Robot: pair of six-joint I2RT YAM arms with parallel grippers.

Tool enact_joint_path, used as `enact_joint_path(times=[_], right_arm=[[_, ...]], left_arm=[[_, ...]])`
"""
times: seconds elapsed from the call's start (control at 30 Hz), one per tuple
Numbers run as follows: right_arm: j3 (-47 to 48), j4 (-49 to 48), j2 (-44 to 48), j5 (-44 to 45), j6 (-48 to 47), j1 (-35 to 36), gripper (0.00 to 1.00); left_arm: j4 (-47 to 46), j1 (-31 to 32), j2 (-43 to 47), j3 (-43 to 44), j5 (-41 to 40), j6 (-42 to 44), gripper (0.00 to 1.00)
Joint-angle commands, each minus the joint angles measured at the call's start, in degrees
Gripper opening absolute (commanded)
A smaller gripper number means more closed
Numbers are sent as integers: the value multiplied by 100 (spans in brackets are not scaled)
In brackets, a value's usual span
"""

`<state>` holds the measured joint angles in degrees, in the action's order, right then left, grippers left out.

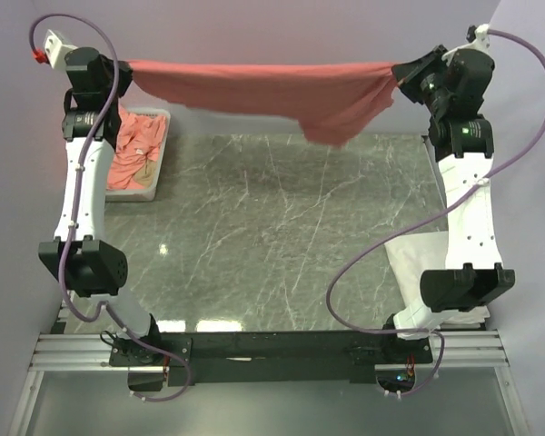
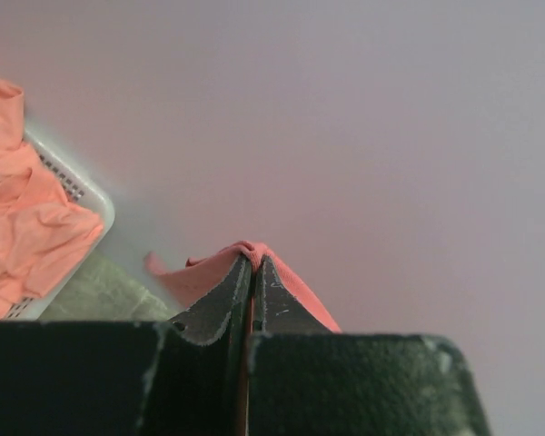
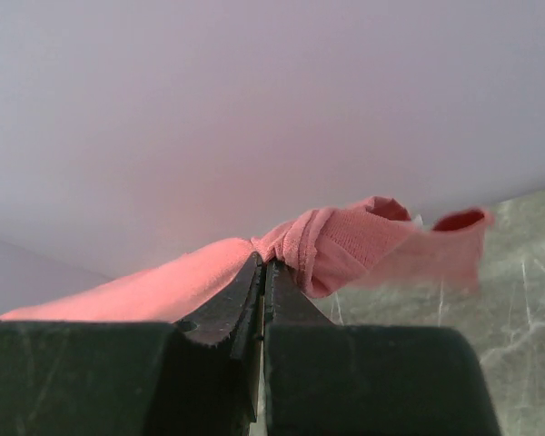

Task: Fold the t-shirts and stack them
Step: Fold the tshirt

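Coral t-shirt (image 1: 272,91) stretched in the air over the far edge of our table (image 1: 254,236), left gripper (image 2: 252,265) and right gripper (image 3: 263,265) each clamped on one end — white tray (image 1: 161,154) at far left holds crumpled pink shirts (image 1: 132,145), white folded garment (image 1: 416,263) lying at the right.

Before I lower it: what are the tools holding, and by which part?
One coral t-shirt, stretched in the air between them. The left tool pinches a fold at one end; the right tool pinches bunched fabric at the other end.
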<state>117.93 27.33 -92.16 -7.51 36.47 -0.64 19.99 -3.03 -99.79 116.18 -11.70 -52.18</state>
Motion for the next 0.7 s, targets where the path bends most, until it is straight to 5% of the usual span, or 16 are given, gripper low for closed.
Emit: enact_joint_path(times=[0.0,0.3,0.53,0.67], right_arm=[[-733,-553,434,-5,88,-50,0],[-5134,-1598,1806,-233,369,-41,0],[-6861,-1890,1728,-453,300,-41,0],[-7362,-1688,1605,-340,81,-50,0]], left_arm=[[-416,-128,468,-480,37,42,0],[-1154,-172,1488,-4074,151,-563,0],[-1489,-251,1620,-6394,353,-1355,0],[-1147,-242,1690,-6854,160,-1558,0]])
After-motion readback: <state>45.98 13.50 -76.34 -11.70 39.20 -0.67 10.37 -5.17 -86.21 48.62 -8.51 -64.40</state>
